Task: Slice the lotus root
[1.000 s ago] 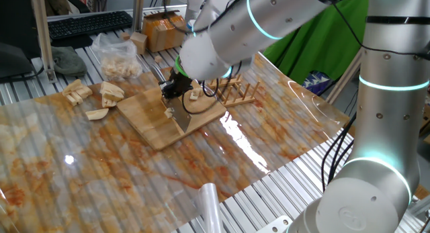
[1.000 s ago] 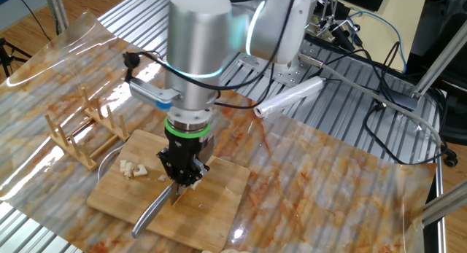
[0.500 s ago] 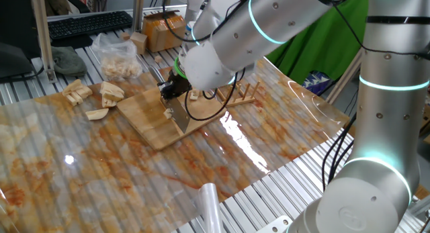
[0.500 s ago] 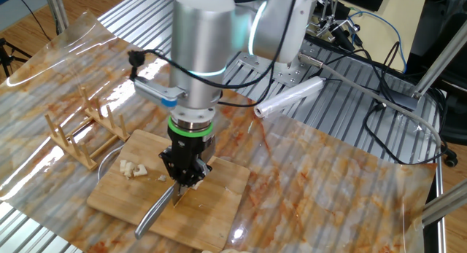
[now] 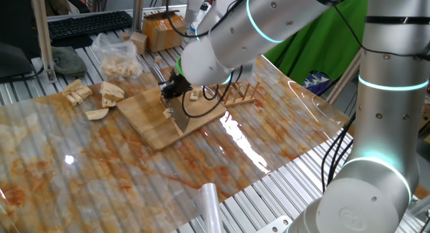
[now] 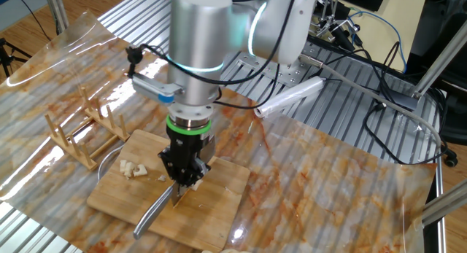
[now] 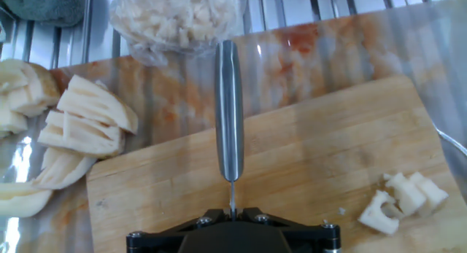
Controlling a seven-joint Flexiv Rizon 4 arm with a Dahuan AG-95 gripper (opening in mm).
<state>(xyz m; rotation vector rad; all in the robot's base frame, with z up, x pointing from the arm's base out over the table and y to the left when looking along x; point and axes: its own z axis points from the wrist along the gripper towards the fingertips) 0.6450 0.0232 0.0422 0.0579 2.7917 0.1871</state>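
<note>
My gripper [image 6: 186,181] is shut on a steel knife [image 7: 230,114] over the wooden cutting board [image 6: 211,209]. The knife slants down to the board [image 5: 151,119] with its blade [image 5: 180,120] low over the wood. Its long steel part [image 6: 149,216] points away from the hand. A few small cut lotus root bits [image 7: 401,198] lie on the board to the right of the knife; they also show as pale bits [image 6: 131,168] near the board's edge. Larger lotus root chunks [image 7: 87,122] lie off the board on the plastic sheet [image 5: 107,95].
A plastic bag of cut pieces [image 5: 117,58] lies behind the board. A wooden rack [image 6: 80,133] stands beside the board. A cardboard box [image 5: 161,31] and a keyboard [image 5: 87,23] are at the back. A plastic roll [image 6: 292,96] lies on the ribbed table.
The arm's upper links have swayed slightly. The gripper and the knife stay at the same spot over the board.
</note>
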